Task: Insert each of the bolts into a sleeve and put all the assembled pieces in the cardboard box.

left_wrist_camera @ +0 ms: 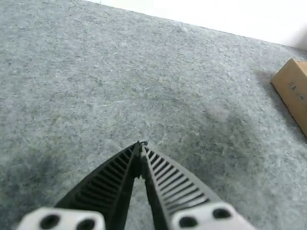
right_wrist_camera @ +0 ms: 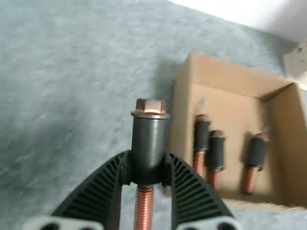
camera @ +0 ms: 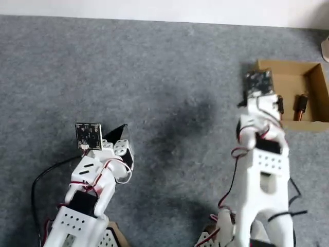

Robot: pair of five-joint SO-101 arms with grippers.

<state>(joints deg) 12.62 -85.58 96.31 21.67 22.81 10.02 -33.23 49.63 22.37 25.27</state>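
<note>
My right gripper is shut on an assembled piece, a copper bolt through a black sleeve, held above the grey carpet just beside the cardboard box. Three assembled pieces lie in that box. In the high view the right arm stands at the near left side of the box, where one piece shows. My left gripper is shut with nothing in it, low over bare carpet, and its arm sits at the lower left in the high view.
Grey carpet covers the table. A corner of the cardboard box shows far off in the left wrist view. A pale object lies at the right edge beyond the box.
</note>
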